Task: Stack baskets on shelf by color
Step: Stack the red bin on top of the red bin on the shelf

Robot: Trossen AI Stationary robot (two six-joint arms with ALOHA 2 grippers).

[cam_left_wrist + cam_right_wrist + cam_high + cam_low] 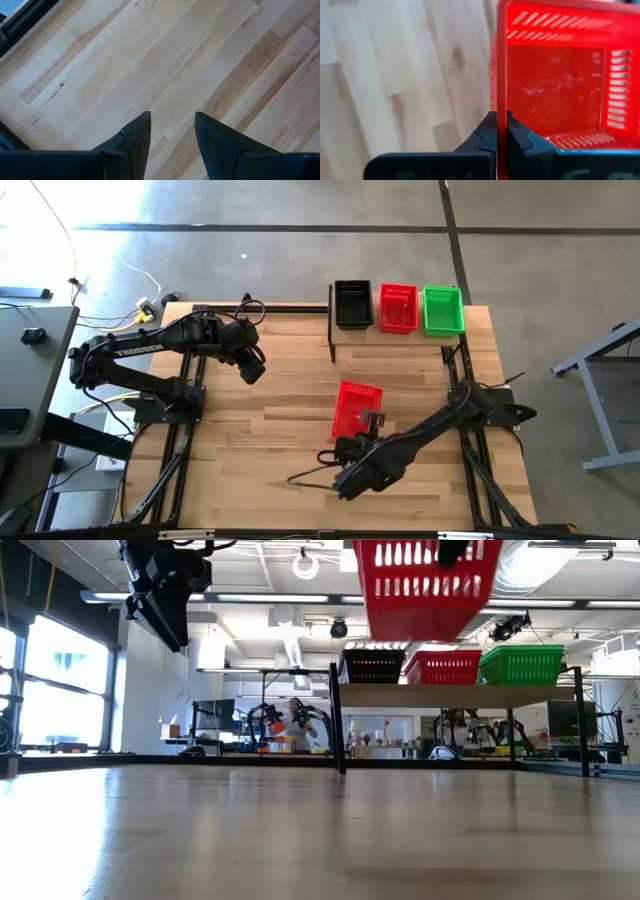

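Note:
A red basket (356,406) hangs high over the middle of the table; in the low view the red basket (432,585) is at the top of the picture. My right gripper (502,131) is shut on its wall. On the shelf (450,696) at the far edge rest a black basket (352,304), a second red basket (397,308) and a green basket (442,310), side by side on their bottoms. My left gripper (172,132) is open above bare table at the left (252,368), holding nothing. My right gripper pinches the rim of one side wall (502,95) of the red basket, one finger inside the basket and one outside. The fingers come from above, pointing down. The basket is lifted clear of the table and sits upright, opening upward.
The shelf's black posts (331,330) stand at its left and right ends. Bare wooden tabletop (270,430) lies between the two arms and under the held basket. Beyond the table the low view shows a room with other benches and people far off.

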